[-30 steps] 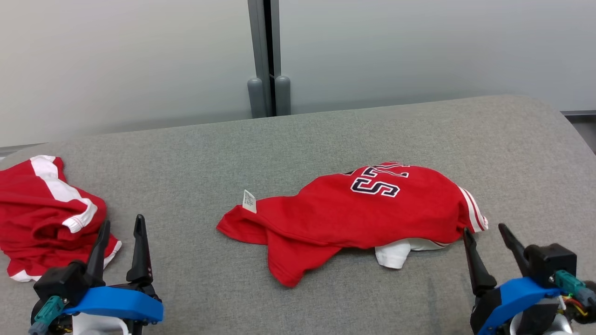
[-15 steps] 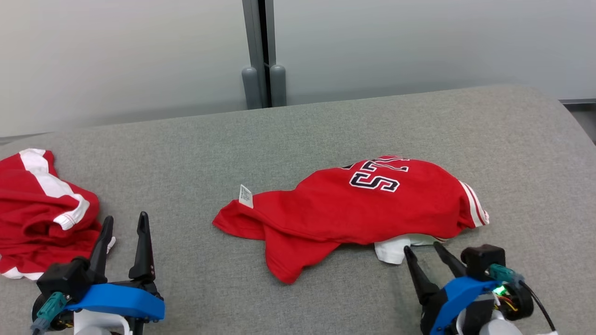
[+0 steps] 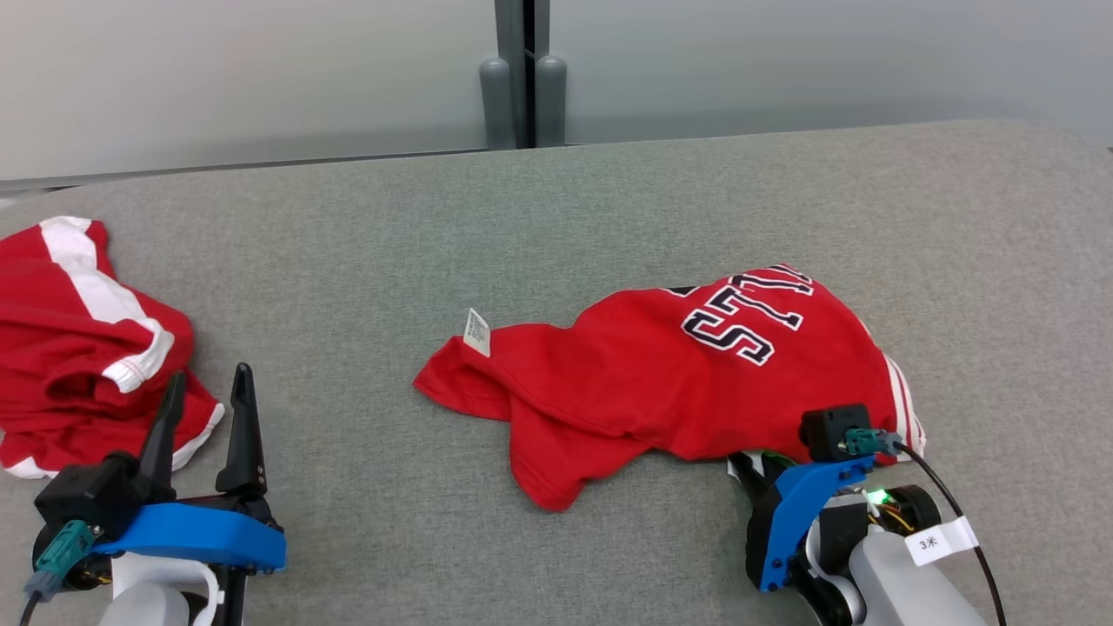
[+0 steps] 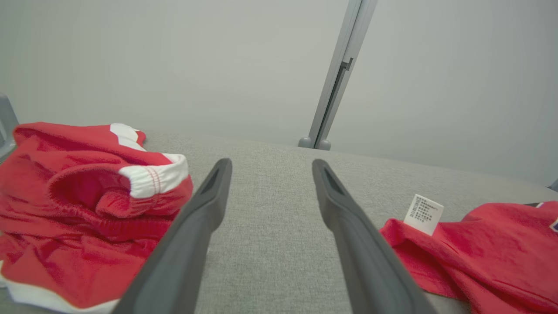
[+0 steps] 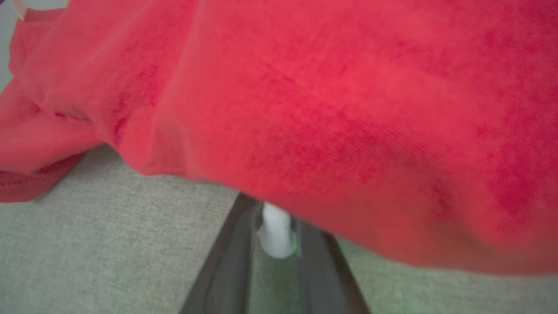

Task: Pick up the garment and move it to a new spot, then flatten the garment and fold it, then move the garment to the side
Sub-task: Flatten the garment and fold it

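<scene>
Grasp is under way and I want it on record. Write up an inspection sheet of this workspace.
Surface: table with a flat grey woven covering.
Job's things: red jersey crumpled at centre right, lettering up, white tag at its left end.
Clutter: second red garment with white trim, bunched at far left.
Grippers: left pincer open, holding nothing; right pincer shut on a white fold under the jersey's near edge.
Cables: black cable with white label at right wrist.
Surroundings: pale wall panels, grey post behind.
</scene>
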{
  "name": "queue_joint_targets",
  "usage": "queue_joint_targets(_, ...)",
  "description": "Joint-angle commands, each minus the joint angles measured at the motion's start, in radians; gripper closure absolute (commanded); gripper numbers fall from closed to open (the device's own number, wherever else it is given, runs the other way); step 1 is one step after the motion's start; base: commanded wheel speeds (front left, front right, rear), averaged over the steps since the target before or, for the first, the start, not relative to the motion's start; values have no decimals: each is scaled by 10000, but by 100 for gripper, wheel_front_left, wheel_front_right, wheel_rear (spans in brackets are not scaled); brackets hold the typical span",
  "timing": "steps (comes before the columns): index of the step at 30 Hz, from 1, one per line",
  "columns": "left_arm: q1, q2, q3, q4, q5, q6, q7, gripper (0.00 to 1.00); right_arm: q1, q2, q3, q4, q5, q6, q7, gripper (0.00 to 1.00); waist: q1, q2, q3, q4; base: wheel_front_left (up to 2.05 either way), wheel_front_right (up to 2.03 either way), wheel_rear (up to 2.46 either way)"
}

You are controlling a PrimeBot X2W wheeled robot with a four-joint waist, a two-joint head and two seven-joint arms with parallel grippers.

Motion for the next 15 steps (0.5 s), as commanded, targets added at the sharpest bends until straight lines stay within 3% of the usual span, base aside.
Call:
queue_joint_targets(1,3,11,-4,-1,12,-20,-24,0,283,142,155,301,11,42,256,100,-1,0,-70,-109,0,0,0)
queue_joint_targets(7,236,-126,138,-14,52,-20,-24,0,674,-719,331,-1134,-246,15,946,100,-1,0,-336,-860,0,0,0)
queue_joint_targets(11,338,-234,212,-56,101,-20,-24,0,1215,-1656,291,-3311,-153,22,2366,100,-1,0,-424,-1357,0,0,0)
queue_joint_targets(15,368,-275,293,-88,145,-20,-24,0,2086,-2533,-371,-5928,-201,22,4245,100,-1,0,-348,-1700,0,0,0)
